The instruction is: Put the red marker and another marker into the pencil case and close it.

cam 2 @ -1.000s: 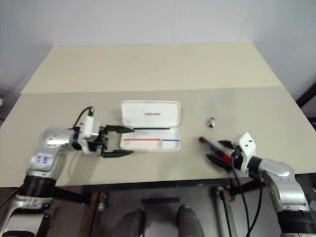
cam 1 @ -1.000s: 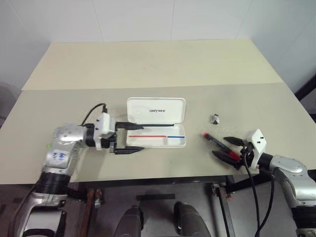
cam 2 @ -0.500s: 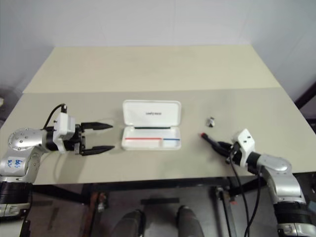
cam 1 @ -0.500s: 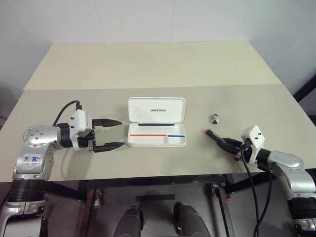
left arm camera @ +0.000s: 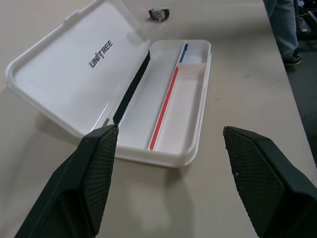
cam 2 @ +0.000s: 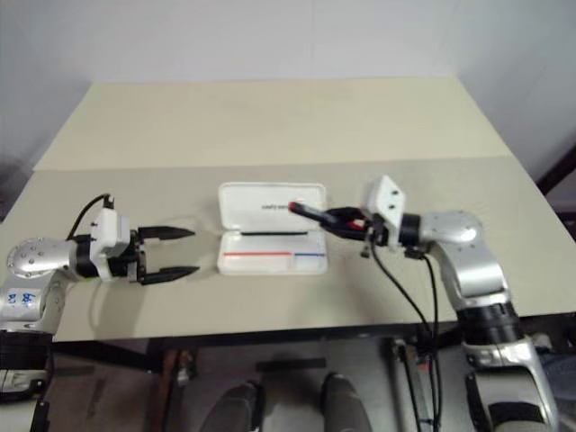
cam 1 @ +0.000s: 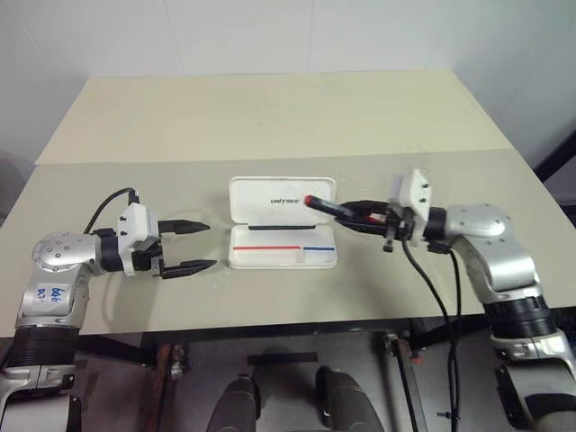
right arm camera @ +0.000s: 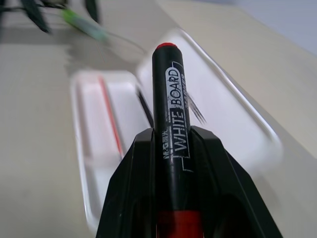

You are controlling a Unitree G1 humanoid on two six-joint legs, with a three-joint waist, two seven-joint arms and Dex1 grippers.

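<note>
Right gripper (cam 1: pixel 353 212) was clamped on the red marker (cam 1: pixel 328 206), holding it in the air over the right end of the open case (cam 1: pixel 283 247) on the table (cam 1: pixel 270 117). Left gripper (cam 1: pixel 193 244) sat open, just left of the case.

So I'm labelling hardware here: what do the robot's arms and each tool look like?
Both arms are silver-grey metal with black ribbed sections and loose black cables. Each left tool and right tool has a white block and two black tapered fingers with cross-hatched pads. The left arm carries a blue-marked sticker.
</note>
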